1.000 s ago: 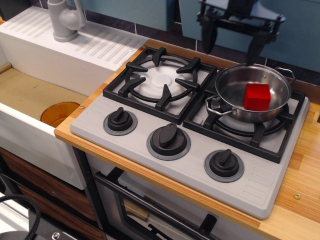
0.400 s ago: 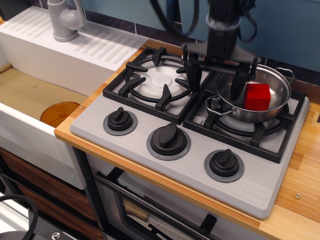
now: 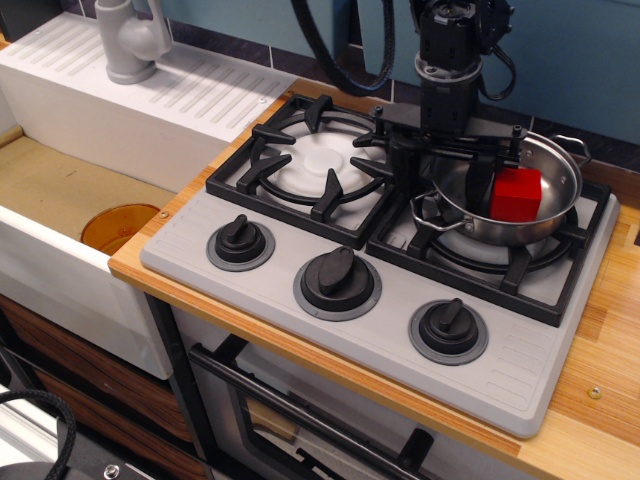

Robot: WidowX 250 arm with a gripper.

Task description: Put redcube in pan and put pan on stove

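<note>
Redcube [image 3: 516, 193]: inside pan, right of frame.
Pan [image 3: 470, 220]: on right burner of stove [image 3: 330, 330].
Tool [image 3: 447, 175]: spread wide, straddling pan's left rim, holding nothing.

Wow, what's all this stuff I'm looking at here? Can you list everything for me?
stove: one, light grey with two black grates, on the wooden counter
knobs: three, black on grey rings, along the stove's front
pan: one, shiny steel with wire loop handles, on the right grate
redcube: one, bright red, inside the pan
counter: one, light wood, under the stove
sink: one, white with a tan basin and an orange drain, left of the stove
faucet: one, grey, behind the sink
oven door: one, dark handle, below the counter
gripper: one, black, open, lowered over the pan's left rim
</note>
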